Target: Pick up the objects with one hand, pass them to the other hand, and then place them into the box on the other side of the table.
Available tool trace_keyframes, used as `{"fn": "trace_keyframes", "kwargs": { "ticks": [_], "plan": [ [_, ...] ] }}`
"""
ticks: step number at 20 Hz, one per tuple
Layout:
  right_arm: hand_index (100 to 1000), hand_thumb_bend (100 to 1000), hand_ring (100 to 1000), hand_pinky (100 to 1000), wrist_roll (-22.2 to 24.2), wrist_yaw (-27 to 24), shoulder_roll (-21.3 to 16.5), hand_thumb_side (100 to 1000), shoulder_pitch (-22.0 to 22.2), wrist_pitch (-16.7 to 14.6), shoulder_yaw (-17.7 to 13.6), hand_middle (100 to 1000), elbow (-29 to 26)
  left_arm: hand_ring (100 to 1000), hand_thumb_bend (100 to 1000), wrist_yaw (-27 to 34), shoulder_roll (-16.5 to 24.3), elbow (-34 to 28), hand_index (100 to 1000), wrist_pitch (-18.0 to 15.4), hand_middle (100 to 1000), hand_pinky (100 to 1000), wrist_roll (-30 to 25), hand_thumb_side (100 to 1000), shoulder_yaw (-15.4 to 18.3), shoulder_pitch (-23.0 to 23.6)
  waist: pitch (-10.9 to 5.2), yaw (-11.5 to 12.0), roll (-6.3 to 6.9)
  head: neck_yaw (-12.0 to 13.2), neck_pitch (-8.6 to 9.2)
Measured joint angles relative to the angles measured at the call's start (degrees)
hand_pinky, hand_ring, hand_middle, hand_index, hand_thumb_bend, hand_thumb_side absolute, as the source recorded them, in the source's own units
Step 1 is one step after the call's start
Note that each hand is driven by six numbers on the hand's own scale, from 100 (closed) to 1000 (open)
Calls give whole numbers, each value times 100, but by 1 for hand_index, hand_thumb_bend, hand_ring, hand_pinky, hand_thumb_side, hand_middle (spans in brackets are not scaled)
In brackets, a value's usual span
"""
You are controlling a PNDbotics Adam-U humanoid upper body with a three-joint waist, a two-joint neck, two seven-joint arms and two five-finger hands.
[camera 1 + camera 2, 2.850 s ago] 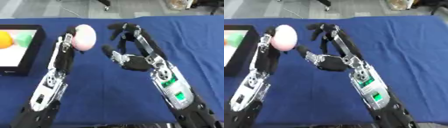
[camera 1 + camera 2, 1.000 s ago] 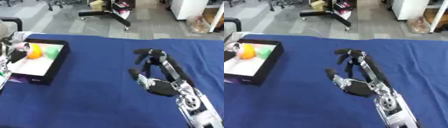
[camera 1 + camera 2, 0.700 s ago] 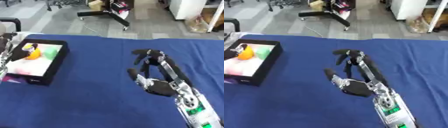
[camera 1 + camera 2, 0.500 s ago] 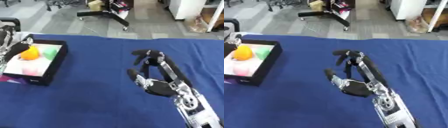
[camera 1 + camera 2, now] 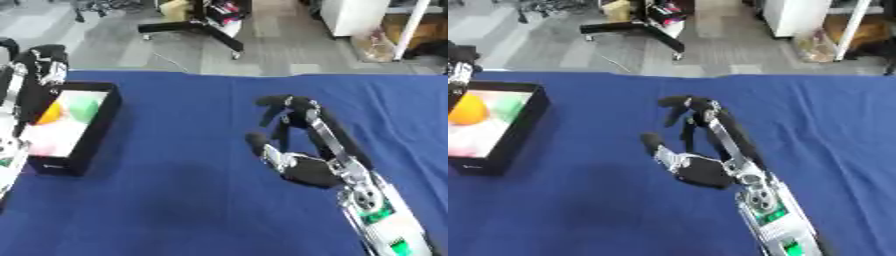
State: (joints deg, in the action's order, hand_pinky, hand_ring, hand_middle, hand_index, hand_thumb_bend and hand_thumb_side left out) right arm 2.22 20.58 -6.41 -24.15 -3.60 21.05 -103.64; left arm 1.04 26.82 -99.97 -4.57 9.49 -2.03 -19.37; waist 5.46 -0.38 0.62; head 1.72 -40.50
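Observation:
A black box (image 5: 94,126) stands at the table's left edge. In it lie an orange object (image 5: 467,111), a green one (image 5: 509,105) and a pale pink ball (image 5: 51,142). My left hand (image 5: 45,64) hovers over the box's far left corner, fingers relaxed and holding nothing; its forearm runs down the left edge of the view and hides part of the box. Mid-table, my right hand (image 5: 302,167) stands open with palm toward the left and fingers raised, empty.
A blue cloth (image 5: 175,200) covers the whole table. Beyond its far edge lie grey floor and a wheeled chair base (image 5: 197,32). Cloth lies bare between the box and my right hand.
The pink ball, held up by my left hand beside the right hand earlier, now lies in the box. My left hand has risen off it toward the box's far corner. The right hand barely moved.

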Motion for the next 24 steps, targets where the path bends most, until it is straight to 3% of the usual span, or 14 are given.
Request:
{"fn": "trace_keyframes", "kwargs": {
  "ticks": [4,11,18,24],
  "plan": [
    [792,350,331,510,-191,39,3,550,232,-37,-301,545,-86,688,151,327,-596,-606,816,-274,712,771,-232,765,-303,259,-29,-45,-125,-312,-280],
    [790,336,344,514,-646,130,43,522,601,-42,-842,548,-233,673,176,338,-1443,-762,806,-506,699,765,-617,783,-805,514,-27,-95,-207,-584,-330],
    [786,304,350,512,-918,114,45,483,839,-27,-1105,547,-366,659,171,346,-1702,-551,798,-573,686,758,-766,795,-1125,638,23,-95,-197,-677,-331],
    [782,283,344,508,-1022,49,45,462,998,-29,-1217,532,-391,652,166,370,-1780,-444,791,-592,678,754,-778,799,-1305,686,30,-116,-202,-615,-331]
  ]
}}
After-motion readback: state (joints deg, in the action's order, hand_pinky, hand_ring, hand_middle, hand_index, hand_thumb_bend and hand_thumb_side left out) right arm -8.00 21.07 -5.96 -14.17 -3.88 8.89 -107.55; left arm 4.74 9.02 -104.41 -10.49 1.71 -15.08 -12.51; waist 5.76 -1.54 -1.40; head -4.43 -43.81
